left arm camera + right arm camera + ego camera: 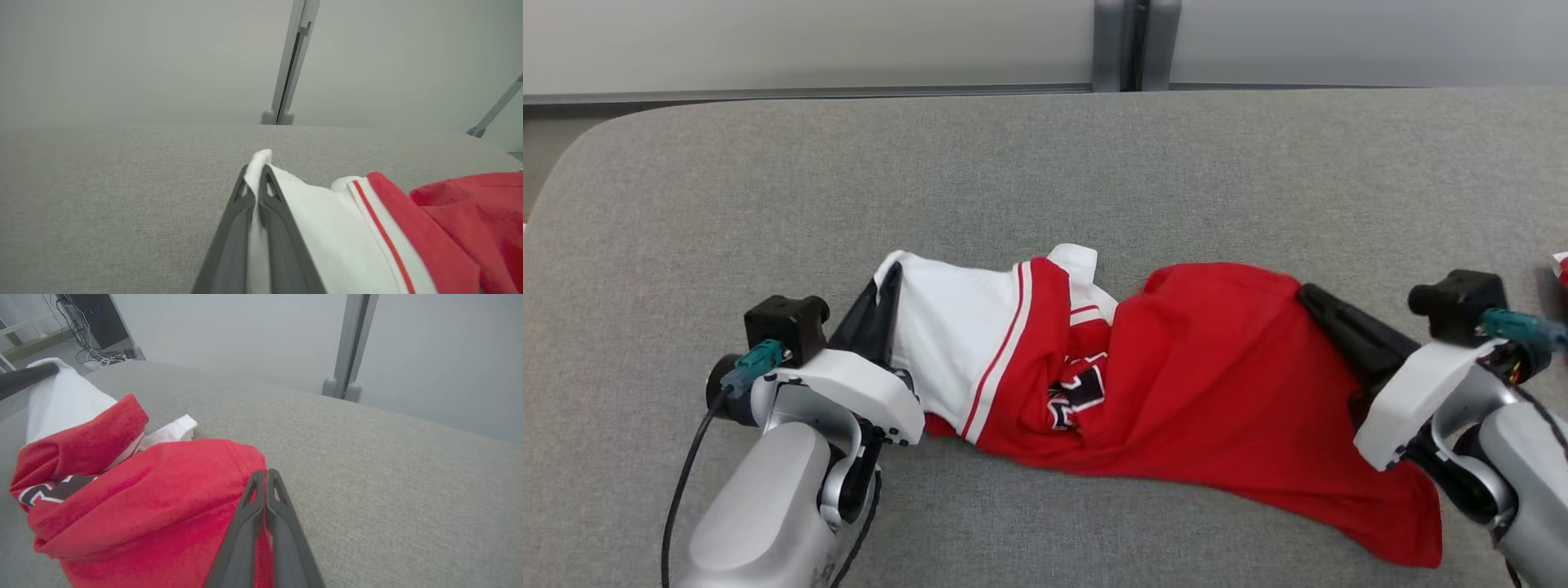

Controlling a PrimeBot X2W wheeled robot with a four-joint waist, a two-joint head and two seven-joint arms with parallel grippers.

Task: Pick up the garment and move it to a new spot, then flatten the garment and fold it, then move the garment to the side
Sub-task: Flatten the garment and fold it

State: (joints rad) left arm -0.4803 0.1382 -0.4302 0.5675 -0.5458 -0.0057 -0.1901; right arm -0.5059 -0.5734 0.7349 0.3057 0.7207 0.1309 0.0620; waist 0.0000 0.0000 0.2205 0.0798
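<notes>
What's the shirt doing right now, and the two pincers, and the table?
shirt, crumpled in a bunch on the table, not flat yet.
left pincer, shut on the shirt's white corner.
right pincer, shut on the shirt's red edge.
table, covered in grey cloth, with the shirt lying on it.

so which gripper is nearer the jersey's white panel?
Left. Left gripper is shut on a corner of the white panel; right gripper is shut on the red end, far side.
</notes>
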